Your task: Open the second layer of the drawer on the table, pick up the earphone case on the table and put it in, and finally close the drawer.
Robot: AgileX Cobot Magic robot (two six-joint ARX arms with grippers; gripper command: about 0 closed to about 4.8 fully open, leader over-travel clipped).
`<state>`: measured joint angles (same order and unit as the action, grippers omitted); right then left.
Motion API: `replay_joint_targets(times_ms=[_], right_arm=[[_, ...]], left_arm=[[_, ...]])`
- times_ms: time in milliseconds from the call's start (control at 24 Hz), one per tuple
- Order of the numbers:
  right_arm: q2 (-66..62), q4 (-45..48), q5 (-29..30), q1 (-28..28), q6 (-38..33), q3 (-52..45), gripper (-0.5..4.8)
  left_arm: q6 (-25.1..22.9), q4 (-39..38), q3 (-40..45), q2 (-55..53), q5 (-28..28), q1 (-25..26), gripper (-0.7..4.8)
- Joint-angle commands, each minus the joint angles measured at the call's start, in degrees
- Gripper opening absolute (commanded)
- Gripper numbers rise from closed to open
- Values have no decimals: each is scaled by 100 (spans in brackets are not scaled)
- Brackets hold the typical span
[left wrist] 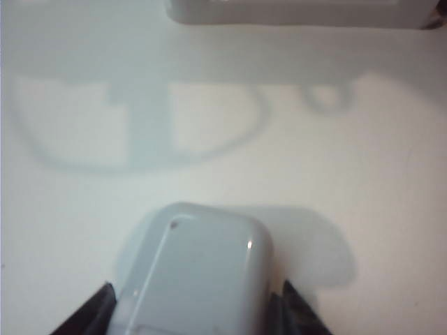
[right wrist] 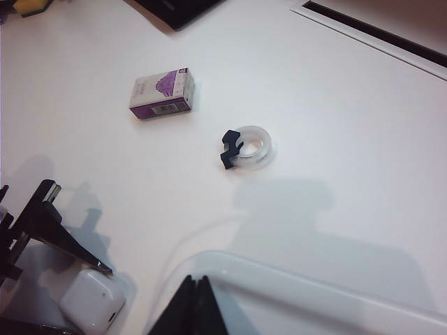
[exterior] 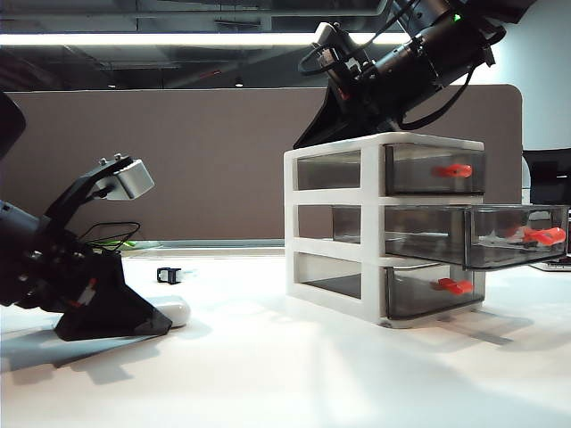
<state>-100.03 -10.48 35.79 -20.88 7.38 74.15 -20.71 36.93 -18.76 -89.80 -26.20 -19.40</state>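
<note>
The drawer cabinet (exterior: pixel 376 201) stands on the table (exterior: pixel 294 374), white-framed with three smoky drawers. Its second layer (exterior: pixel 500 239) is pulled out to the right, red-orange handle (exterior: pixel 544 235) at the front. The white earphone case (exterior: pixel 179 310) lies on the table at the left. My left gripper (left wrist: pixel 197 285) is down at the table, open, one black finger (left wrist: pixel 94 314) on each side of the earphone case (left wrist: pixel 199 269). My right gripper (right wrist: pixel 197 280) is shut and empty, hovering over the cabinet's top rim (right wrist: pixel 314 286); it is the dark wedge (exterior: pixel 326 120) behind the cabinet.
A purple-and-white box (right wrist: pixel 162 94) and a clear ring with a black clip (right wrist: pixel 246 148) lie on the table beyond the case. The clip (exterior: pixel 168 275) sits just behind my left arm. A brown partition backs the table.
</note>
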Motion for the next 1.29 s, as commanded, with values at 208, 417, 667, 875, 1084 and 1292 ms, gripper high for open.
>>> replay_joint_targets(times_ms=[208,417,667,875,1084,1292], right_arm=[[-52,-431,-72,-20,37,-59,-5],[-52,-428,-72,-20,37,-59,-5],[-52,-431,-72,-20,37,-59,-5],[-52,-428,-87,-20,37,-59,-5],[-52,-428,-111,-20,37,-59,-5],[-52,-431,-116,-20,39,-59,-5]], left_arm=[[83,267,-33,-98,-22,-2,295],[151,247,-229,-195,-107,-2,276],[271,173,-291,-363,-229,-4,276],[271,127,-291,-385,-229,-4,185],[302,129,-291,-382,-234,-7,12],[839,275,-289,-155,-466,-61,-5]])
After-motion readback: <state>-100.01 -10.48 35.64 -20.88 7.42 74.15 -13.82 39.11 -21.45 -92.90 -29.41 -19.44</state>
